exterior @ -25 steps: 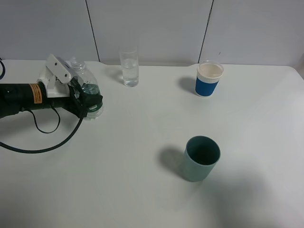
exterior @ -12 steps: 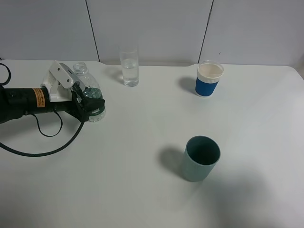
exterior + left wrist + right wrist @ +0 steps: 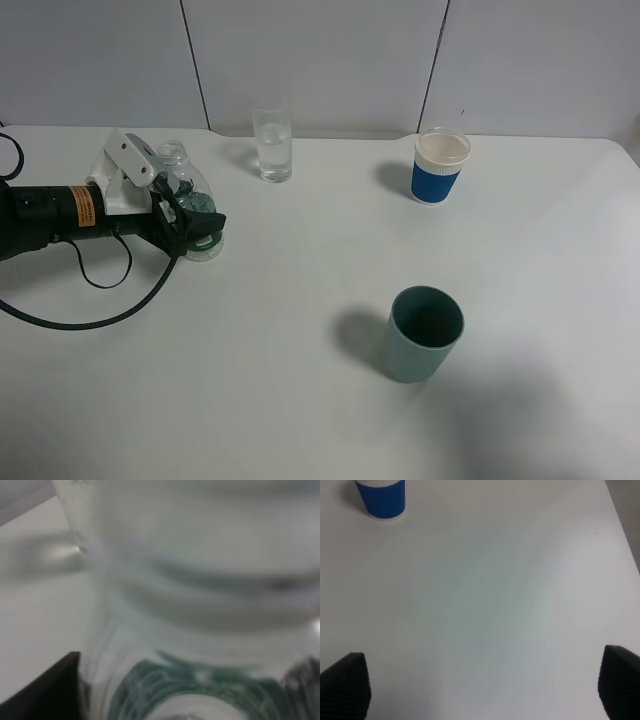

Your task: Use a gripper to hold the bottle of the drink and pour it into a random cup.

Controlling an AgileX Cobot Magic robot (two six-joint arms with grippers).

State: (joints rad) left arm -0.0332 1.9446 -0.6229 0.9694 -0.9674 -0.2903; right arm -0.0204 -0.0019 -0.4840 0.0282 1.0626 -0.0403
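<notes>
Bottle (image 3: 190, 205) with a dark green label stands at the tabletop's (image 3: 300, 400) far left, capless neck up, seemingly clamped by the left gripper (image 3: 165, 200); its label print is too blurred to read. Right gripper (image 3: 480, 690) sits wide apart. An orange sticker (image 3: 80, 204) marks the left arm, text illegible.
</notes>
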